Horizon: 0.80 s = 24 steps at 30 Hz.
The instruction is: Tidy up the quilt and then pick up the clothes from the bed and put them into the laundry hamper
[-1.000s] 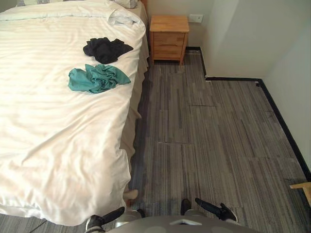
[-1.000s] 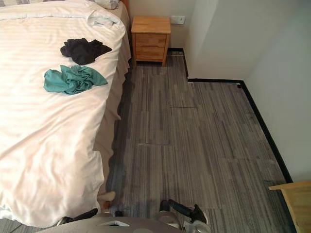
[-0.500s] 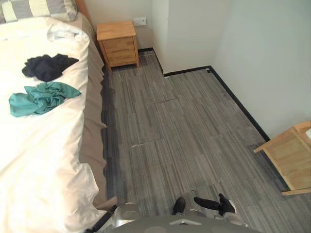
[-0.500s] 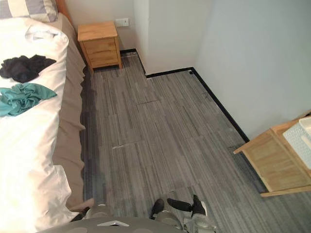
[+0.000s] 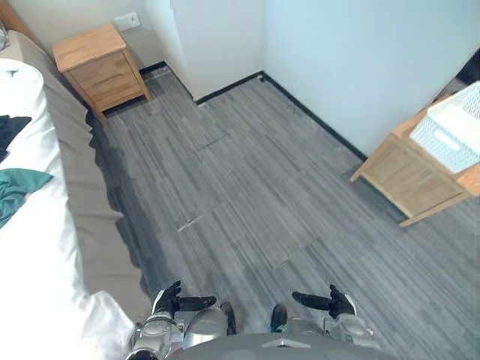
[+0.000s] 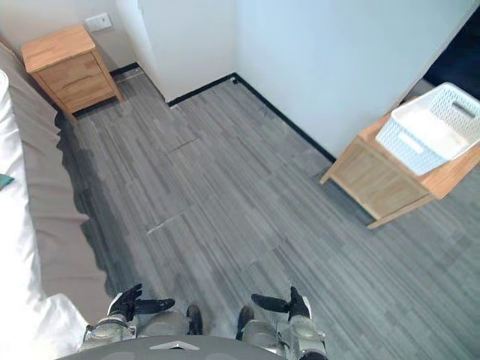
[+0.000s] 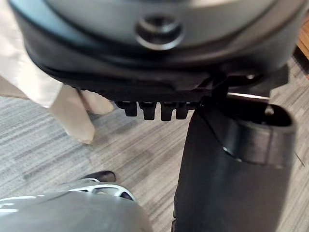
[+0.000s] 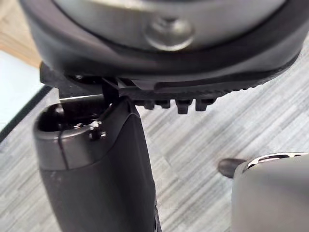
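The bed's white quilt [image 5: 30,270] runs along the left edge. On it lie a teal garment [image 5: 15,196] and, further up, a black garment [image 5: 7,129], both cut off by the edge. A white slatted laundry hamper [image 6: 431,127] stands on a low wooden stand [image 6: 375,180] at the right. My left hand [image 5: 176,302] and right hand [image 5: 330,302] hang low at my sides over the floor, far from the clothes. Both are open and hold nothing. The left wrist view shows the quilt's hanging corner [image 7: 29,82] past the relaxed fingers [image 7: 150,111].
A wooden nightstand [image 5: 101,67] stands by the bed's head against the wall. A white wall corner [image 5: 217,45] juts out behind the grey plank floor [image 5: 247,195], which stretches from the bed to the wooden stand.
The camera has swung to the right: the bed and clothes slid to the left edge and the hamper on its stand came into view. Both hands still hang low.
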{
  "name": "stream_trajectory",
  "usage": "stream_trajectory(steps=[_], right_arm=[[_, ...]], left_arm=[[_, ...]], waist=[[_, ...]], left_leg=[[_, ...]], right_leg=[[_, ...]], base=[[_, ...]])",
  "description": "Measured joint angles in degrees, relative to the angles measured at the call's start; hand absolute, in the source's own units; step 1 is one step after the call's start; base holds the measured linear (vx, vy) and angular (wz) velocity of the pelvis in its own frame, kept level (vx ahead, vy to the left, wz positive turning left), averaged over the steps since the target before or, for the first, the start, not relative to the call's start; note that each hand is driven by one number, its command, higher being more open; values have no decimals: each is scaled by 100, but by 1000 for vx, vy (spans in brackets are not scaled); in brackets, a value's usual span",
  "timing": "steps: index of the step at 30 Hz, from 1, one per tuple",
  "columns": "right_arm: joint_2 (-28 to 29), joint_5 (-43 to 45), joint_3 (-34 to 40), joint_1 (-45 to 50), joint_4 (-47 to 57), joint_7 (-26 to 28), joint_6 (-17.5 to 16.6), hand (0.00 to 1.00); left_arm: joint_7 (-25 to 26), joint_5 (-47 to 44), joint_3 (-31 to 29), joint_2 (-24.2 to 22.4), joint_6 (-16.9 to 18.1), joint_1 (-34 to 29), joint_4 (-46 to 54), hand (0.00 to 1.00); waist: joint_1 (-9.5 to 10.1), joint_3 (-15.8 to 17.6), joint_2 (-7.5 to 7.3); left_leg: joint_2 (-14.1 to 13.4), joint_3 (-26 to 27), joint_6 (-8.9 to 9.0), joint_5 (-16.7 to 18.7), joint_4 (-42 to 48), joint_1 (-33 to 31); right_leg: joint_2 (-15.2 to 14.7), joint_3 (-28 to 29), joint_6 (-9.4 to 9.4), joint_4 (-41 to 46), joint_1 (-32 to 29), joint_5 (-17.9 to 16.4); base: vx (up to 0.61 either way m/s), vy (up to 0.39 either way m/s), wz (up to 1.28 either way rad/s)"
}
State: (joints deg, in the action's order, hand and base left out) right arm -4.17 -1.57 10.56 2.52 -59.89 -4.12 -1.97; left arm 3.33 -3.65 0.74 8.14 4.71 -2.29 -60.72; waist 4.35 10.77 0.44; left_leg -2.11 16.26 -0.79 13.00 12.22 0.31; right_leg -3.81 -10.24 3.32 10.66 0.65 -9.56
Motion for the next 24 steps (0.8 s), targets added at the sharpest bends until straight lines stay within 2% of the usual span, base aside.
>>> stream_trajectory(steps=[1, 2, 3, 4, 5, 6, 7, 8, 9, 10, 12, 13, 14, 15, 16, 17, 18, 19, 20, 21, 22, 23, 24], right_arm=[[20, 17, 136, 38, 1, 3, 1, 100], [21, 22, 187, 45, 9, 7, 4, 100], [35, 20, 300, 50, 16, 27, 0, 100], [49, 17, 450, 52, 8, 26, 1, 100], [43, 24, 550, 60, 4, 29, 4, 100], [24, 21, 688, 73, -6, 27, -1, 100], [23, 34, 700, 101, -3, 28, 0, 100], [9, 96, 764, 126, -2, 30, -3, 100], [7, 217, 824, 125, 3, 32, -10, 100], [10, 292, 938, 119, 11, 39, -27, 100], [99, 505, 1045, 194, 166, 47, -92, 100], [152, 510, 1127, 236, 244, 43, -90, 100], [189, 511, 1142, 252, 267, 37, -88, 100], [174, 534, 1239, 256, 280, 42, -67, 100], [173, 509, 1328, 262, 276, -14, -72, 100], [185, 504, 1347, 260, 296, -28, -69, 100], [235, 521, 1330, 278, 356, -16, -39, 100], [297, 516, 1225, 411, 457, 9, -57, 100], [313, 513, 1149, 460, 450, 9, -57, 100], [241, 498, 1150, 496, 447, 20, -54, 100], [183, 495, 1148, 507, 440, 19, -32, 100], [141, 494, 1143, 506, 452, 10, -5, 100], [127, 495, 1135, 511, 457, 4, 2, 100]], left_arm=[[1, 1, 2, 39, -4, -2, -40, 100], [31, 1, 2, 45, -11, -2, -73, 100], [38, 0, 6, 85, -25, -17, -118, 100], [43, -1, 3, 116, -41, -17, -185, 100], [42, -5, 5, 111, -64, 1, -185, 100], [67, -18, -11, 104, -106, 17, -185, 100], [80, -25, -55, 89, -118, 19, -187, 100], [110, -31, -201, 9, -117, 12, -186, 100], [128, -36, -288, -39, -121, 12, -186, 100], [148, -44, -451, -136, -125, 30, -185, 100], [157, -42, -830, -325, -122, 87, -177, 100], [159, -37, -958, -419, -119, 112, -179, 100], [154, -29, -1029, -458, -118, 116, -176, 100], [160, -36, -1286, -622, -134, 133, -222, 100], [91, -25, -1447, -751, -142, 179, -181, 100], [46, -24, -1503, -761, -117, 171, -148, 100], [23, -16, -1634, -788, -99, 209, -80, 100], [71, -23, -1822, -812, -72, 18, -55, 100], [86, -25, -1979, -811, -60, -41, 0, 100], [91, -24, -2090, -875, -62, -83, -52, 100], [98, -46, -2312, -1009, -95, -98, -47, 100], [95, -85, -2525, -1063, -111, -66, 19, 100], [95, -113, -2631, -1087, -108, -63, 70, 100]], waist=[[-30, -32, -113], [-38, -43, -141], [-83, -64, -199], [-161, -60, -249], [-205, -14, -190], [-334, 6, -201], [-359, 22, -185], [-413, 65, -113], [-446, 89, -71], [-485, 147, 20], [-540, 190, 50], [-553, 192, 23], [-567, 159, -71], [-547, 243, 126], [-449, 298, 183], [-432, 331, 142], [-481, 413, 42], [-475, 178, -79], [-476, 118, -115], [-462, 10, 40], [-471, -46, 151], [-448, -1, 254], [-424, 30, 282]], left_leg=[[164, -121, -49, 7, -225, 209], [229, -164, -76, -56, -326, 323], [360, -321, -136, -93, -435, 524], [488, -593, -175, -81, -490, 781], [507, -759, -242, -40, -507, 905], [514, -1185, -378, 50, -561, 1151], [493, -1362, -380, 71, -578, 1236], [383, -1640, -388, 97, -654, 1398], [310, -1783, -396, 103, -685, 1459], [137, -2031, -399, 120, -686, 1520], [-64, -2436, -378, 133, -621, 1520], [-178, -2584, -256, 206, -604, 1539], [-206, -2637, -126, 295, -552, 1525], [-429, -2585, 177, 537, -425, 1582], [-502, -2451, 203, 457, -316, 1580], [-490, -2455, 164, 282, -339, 1655], [-511, -2453, 277, 80, -308, 1827], [-563, -2492, 294, 72, -285, 1893], [-570, -2496, 336, 101, -200, 1931], [-748, -2549, 381, 102, 114, 1847], [-896, -2605, 607, -32, 956, 1525], [-981, -2665, 796, -480, 2245, 946], [-1034, -2681, 1002, -1076, 3209, 503]], right_leg=[[-222, -82, 337, 764, -196, -272], [-342, -90, 486, 1279, -366, -364], [-567, -86, 582, 2257, -636, -393], [-775, -74, 805, 3246, -846, -197], [-848, -66, 834, 3665, -982, -124], [-887, -54, 517, 4356, -1126, -350], [-876, -42, 382, 4495, -1199, -430], [-720, -32, 150, 4531, -1363, -572], [-582, 18, 56, 4472, -1463, -631], [-318, 219, -83, 4151, -1692, -714], [-139, 589, 3, 3074, -1998, -648], [-144, 875, 167, 2190, -2066, -440], [-221, 956, 207, 1585, -2032, -228], [-203, 570, 122, 1300, -1769, 398], [-191, 392, 60, 1589, -1678, 204], [-244, 396, 58, 1973, -1757, 86], [-359, 338, 15, 3265, -2248, -163], [-381, 326, -144, 2710, -2261, -258], [-387, 268, -182, 2583, -2210, -401], [-251, 89, -223, 2546, -2027, -568], [-80, -80, -297, 2372, -1755, -647], [101, -196, -378, 2075, -1386, -699], [233, -214, -421, 1798, -1057, -715]], base=[[224, 84, 31], [281, 135, 62], [335, 108, 93], [372, 72, 107], [485, -63, 142], [379, -116, 122], [433, -188, 150], [274, -163, 102], [350, -225, 122], [363, -262, 122], [418, -330, 141], [393, -367, 119], [434, -414, 126], [512, -493, 106], [448, -404, 84], [400, -363, 72], [339, -352, 65], [328, -357, 72], [270, -287, 49], [396, -349, 39], [390, -334, 38], [445, -391, 26], [299, -235, 11]])
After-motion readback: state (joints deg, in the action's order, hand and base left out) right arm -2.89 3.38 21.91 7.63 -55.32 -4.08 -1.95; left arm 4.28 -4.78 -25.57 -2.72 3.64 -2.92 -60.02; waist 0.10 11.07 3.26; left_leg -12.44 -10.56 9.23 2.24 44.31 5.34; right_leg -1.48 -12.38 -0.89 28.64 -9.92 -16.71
